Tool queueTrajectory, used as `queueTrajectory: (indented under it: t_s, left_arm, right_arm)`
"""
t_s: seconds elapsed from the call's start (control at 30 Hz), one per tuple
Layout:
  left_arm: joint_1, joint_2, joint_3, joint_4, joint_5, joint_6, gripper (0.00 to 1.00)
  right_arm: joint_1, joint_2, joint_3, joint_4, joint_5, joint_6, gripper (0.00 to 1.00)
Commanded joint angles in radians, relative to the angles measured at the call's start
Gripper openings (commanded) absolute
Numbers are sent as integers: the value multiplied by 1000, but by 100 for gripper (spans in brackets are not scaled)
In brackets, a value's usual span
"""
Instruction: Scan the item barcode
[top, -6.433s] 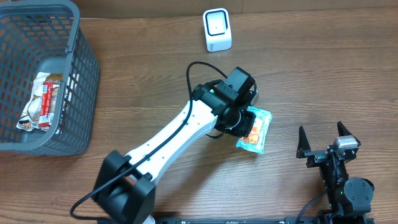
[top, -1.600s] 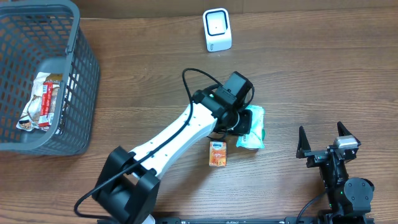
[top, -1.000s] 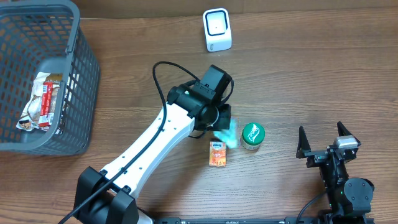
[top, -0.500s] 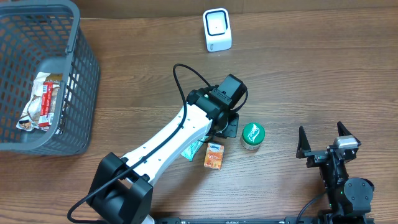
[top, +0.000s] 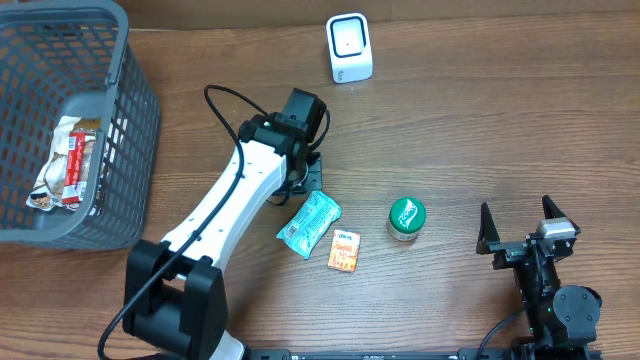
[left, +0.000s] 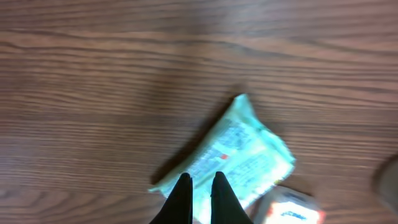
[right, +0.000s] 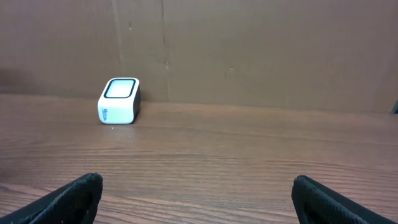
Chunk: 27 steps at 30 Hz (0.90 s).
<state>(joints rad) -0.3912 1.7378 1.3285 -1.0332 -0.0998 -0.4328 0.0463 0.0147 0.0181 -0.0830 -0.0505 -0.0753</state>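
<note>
The left pincer (top: 311, 176) is hanging over the middle of the bench (top: 480, 110), its fingers (left: 181, 194) pressed together and pinching nothing. In the left wrist view the tips are showing over the near edge of the teal packet (left: 239, 155); whether they are touching it I cannot tell.

From overhead, the teal packet (top: 308, 224) is lying flat and skewed on the bench, just in front of the left pincer. It is well apart from the white barcode scanner (top: 349, 47), which is standing at the far edge. Print is facing up on the packet, but it is too blurred to read.

A small orange packet (top: 344, 250) is lying just beside the teal packet's right corner, and a green-lidded jar (top: 406, 219) is standing upright farther right, apart from both.

The right pincer (top: 527, 230) is sitting at the near right of the bench with its fingers (right: 81, 190) spread wide and nothing between them. Its camera is looking across bare wood at the scanner (right: 119, 100).

A grey mesh basket (top: 130, 110) is occupying the far left corner, and snack wrappers (top: 70, 165) are lying inside it.
</note>
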Motion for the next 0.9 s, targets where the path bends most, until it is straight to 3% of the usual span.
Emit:
queueTrajectory:
  t_s: [0.0, 0.27, 0.37, 0.5, 0.87]
  left_arm:
    - [-3, 67, -52, 15, -65, 29, 4]
    - [-8, 204, -81, 23, -60, 28, 4]
    - [-8, 229, -81, -2, 13, 30, 4]
    - [-21, 230, -81, -26, 117, 53, 4]
    - [-101, 230, -81, -34, 192, 55, 4]
  right_arm:
    - [-3, -11, -10, 2, 5, -1, 100]
    - [-2, -11, -10, 2, 5, -1, 100]
    - [-2, -11, -10, 2, 5, -1, 100]
    - [-2, -11, -10, 2, 5, -1, 100]
    - [-3, -11, -10, 2, 5, -1, 100]
